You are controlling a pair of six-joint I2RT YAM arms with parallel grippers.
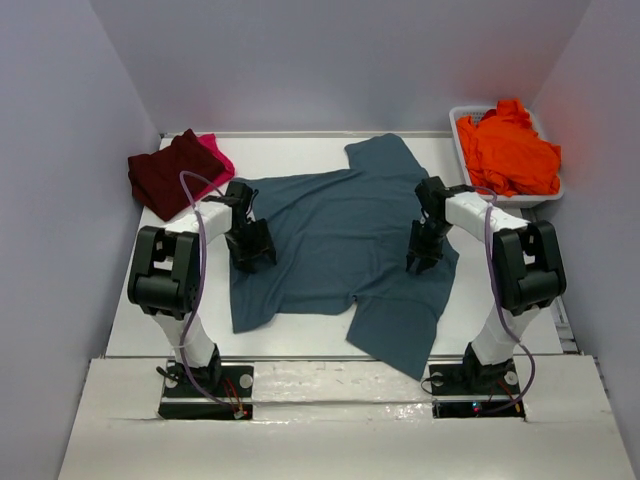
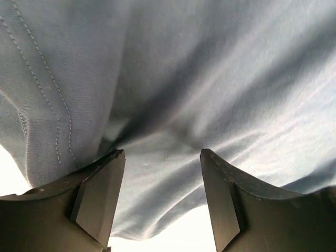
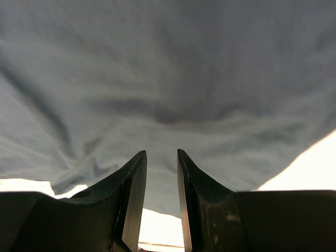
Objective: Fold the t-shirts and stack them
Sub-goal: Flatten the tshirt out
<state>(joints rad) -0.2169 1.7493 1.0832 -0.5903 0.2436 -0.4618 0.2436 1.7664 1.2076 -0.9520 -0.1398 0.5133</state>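
A slate teal-blue t-shirt [image 1: 340, 240] lies spread flat across the middle of the table, one sleeve toward the back and one toward the front right. My left gripper [image 1: 252, 250] is down over its left edge. In the left wrist view this gripper [image 2: 161, 152] stands wide open, with the cloth [image 2: 210, 79] just past its tips and nothing between them. My right gripper [image 1: 422, 255] is low over the shirt's right side. In the right wrist view it [image 3: 161, 152] is open by a narrow gap, with the cloth [image 3: 168, 63] beyond it and none pinched.
A folded dark maroon shirt [image 1: 170, 172] lies on a bright pink one [image 1: 216, 152] at the back left corner. A white tub [image 1: 545, 196] at the back right holds a crumpled vivid orange shirt [image 1: 510, 150]. Grey walls close in both sides and the back.
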